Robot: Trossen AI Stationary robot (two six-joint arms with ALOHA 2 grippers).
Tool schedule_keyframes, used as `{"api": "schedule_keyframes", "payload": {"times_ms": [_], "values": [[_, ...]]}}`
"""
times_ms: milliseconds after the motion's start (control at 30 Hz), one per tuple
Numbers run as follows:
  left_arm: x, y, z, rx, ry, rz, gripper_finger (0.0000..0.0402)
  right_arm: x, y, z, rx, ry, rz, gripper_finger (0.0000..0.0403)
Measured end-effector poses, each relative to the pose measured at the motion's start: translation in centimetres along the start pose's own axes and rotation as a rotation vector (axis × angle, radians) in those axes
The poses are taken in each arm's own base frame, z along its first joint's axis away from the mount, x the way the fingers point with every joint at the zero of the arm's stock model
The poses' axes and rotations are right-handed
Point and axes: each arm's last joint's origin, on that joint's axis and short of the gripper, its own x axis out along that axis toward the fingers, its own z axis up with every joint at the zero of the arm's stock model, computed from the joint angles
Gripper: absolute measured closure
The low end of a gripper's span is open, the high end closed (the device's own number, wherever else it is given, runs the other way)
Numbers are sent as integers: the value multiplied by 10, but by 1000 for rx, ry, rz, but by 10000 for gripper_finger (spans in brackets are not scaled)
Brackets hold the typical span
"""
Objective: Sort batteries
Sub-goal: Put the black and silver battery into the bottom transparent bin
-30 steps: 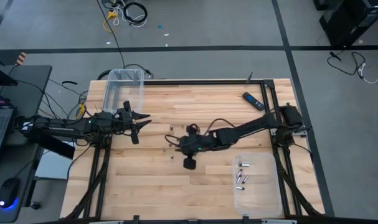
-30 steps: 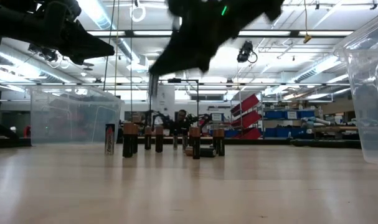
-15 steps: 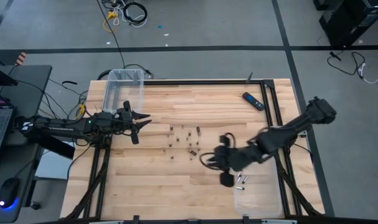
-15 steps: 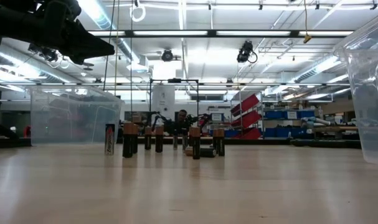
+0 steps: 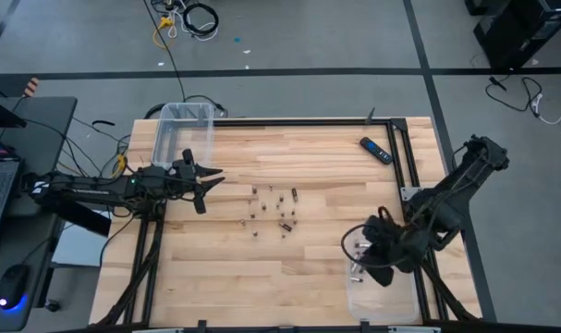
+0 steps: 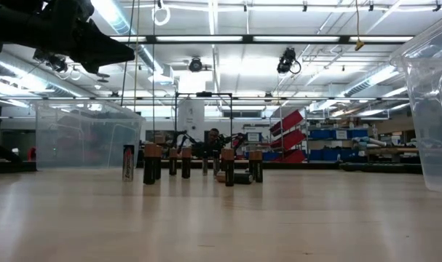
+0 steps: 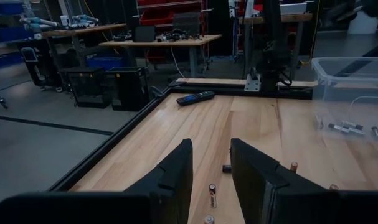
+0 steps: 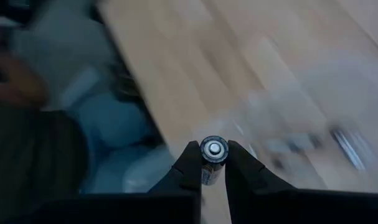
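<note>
Right claw grasps 1 battery endwise between its tips; left claw released.

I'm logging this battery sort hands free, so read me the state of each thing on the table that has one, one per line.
Right gripper: fingers shut on a battery, above the right bin.
Held battery: pinched between the fingers, end toward the camera.
Left gripper: fingers parted, empty, above the table's left side.
Loose batteries: mid-table, most upright, two lying.
Right bin: open, a few batteries inside.
Left bin: open, looks empty.
Remote: lying flat.
</note>
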Motion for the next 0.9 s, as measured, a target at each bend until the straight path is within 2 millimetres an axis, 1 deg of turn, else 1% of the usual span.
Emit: {"api": "schedule_keyframes", "payload": {"times_ms": [133,300,467,600,767,900], "values": [[0,0,0,0,0,0,295,5,-10,-17,149,106,-176,369],[0,0,0,1,4,0,295,18,-12,-28,204,161,-302,360],[0,0,0,2,4,0,296,30,-8,-30,227,179,-333,336],[0,0,0,2,5,0,296,34,-8,-29,239,188,-351,319],[0,0,-1,2,6,0,295,34,-8,-28,231,188,-350,312],[0,-2,-4,11,37,-55,296,35,-7,-23,153,129,-324,313]]}}
